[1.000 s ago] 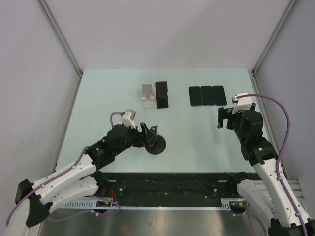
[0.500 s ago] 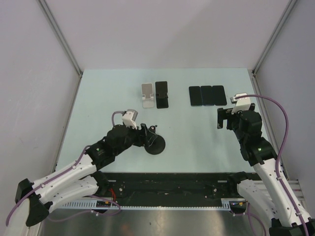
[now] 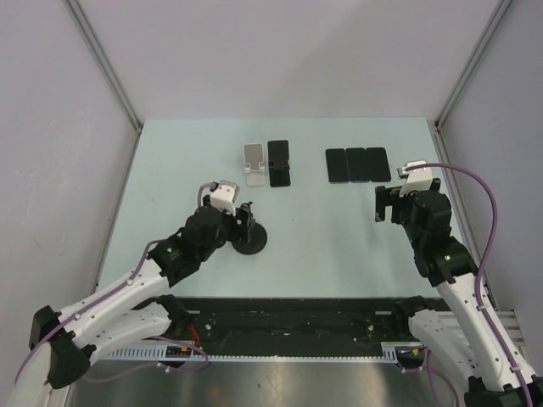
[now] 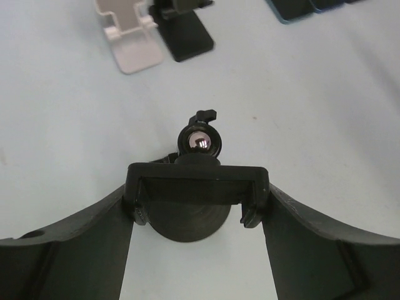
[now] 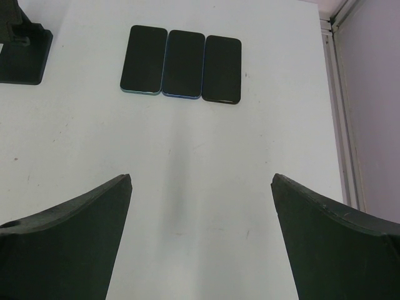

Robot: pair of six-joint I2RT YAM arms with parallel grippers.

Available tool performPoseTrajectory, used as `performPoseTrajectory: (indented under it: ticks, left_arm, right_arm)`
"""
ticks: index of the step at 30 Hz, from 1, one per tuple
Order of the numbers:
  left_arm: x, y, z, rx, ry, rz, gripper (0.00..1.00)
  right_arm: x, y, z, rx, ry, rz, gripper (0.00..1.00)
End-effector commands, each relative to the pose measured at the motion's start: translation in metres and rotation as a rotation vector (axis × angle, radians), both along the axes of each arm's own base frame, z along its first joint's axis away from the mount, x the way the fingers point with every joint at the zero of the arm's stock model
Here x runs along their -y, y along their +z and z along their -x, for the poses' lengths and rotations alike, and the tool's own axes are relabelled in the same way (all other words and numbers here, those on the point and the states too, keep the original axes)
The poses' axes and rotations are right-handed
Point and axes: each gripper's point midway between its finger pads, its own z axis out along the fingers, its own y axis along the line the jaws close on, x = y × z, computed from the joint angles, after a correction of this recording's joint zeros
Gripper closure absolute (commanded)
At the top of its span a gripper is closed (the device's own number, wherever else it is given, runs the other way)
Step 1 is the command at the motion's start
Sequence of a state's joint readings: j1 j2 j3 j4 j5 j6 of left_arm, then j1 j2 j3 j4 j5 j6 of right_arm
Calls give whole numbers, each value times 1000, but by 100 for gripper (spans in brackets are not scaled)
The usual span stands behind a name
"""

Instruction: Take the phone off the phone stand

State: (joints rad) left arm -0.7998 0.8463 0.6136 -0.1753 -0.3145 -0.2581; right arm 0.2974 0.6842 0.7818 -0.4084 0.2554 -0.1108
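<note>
A black clamp-type phone stand [image 3: 250, 241] with a round base stands left of the table's centre. My left gripper [image 3: 242, 219] is shut on its cradle. In the left wrist view my left gripper [image 4: 197, 209] has both fingers pressed on the ends of the cradle [image 4: 197, 181], above the round base [image 4: 184, 225]. The cradle holds no phone. Three dark phones [image 3: 355, 164] lie flat side by side at the back right, and they also show in the right wrist view [image 5: 183, 64]. My right gripper [image 3: 383, 205] is open and empty above bare table in front of them, as the right wrist view [image 5: 201, 184] shows.
A white folding stand [image 3: 253, 164] and a black folding stand [image 3: 278, 163] sit side by side at the back centre. Both show in the left wrist view, the white one [image 4: 128, 37] left of the black one [image 4: 184, 37]. Walls close in the table's sides and back.
My left gripper has moved back and to the left, taking the clamp stand with it. The right arm has not moved.
</note>
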Motion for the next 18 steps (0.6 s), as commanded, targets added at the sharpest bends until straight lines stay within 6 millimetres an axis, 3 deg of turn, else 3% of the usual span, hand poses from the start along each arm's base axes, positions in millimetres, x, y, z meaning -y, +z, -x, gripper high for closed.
performPoseTrajectory:
  ticks: [1, 6, 8, 9, 11, 12, 18]
  left_arm:
    - [-28, 69, -43, 172, 151, 44, 100]
    - [-75, 93, -83, 209, 309, 52, 100]
    - [-81, 92, -98, 199, 324, 57, 100]
    - [-91, 104, -107, 226, 358, 72, 100]
    - [-94, 95, -123, 203, 369, 60, 100]
    - [-100, 109, -134, 246, 389, 86, 100]
    - [-98, 108, -188, 247, 393, 85, 100]
  right_arm:
    - [2, 9, -2, 39, -9, 11, 0]
    - [-3, 9, -2, 40, 11, -15, 0]
    - [-6, 8, -2, 34, 23, -27, 0]
    - [-7, 8, -2, 33, 27, -31, 0]
    - [-10, 7, -2, 32, 37, -40, 0]
    - [-10, 7, -2, 30, 39, -42, 0]
    - [-11, 7, -1, 31, 43, -45, 0]
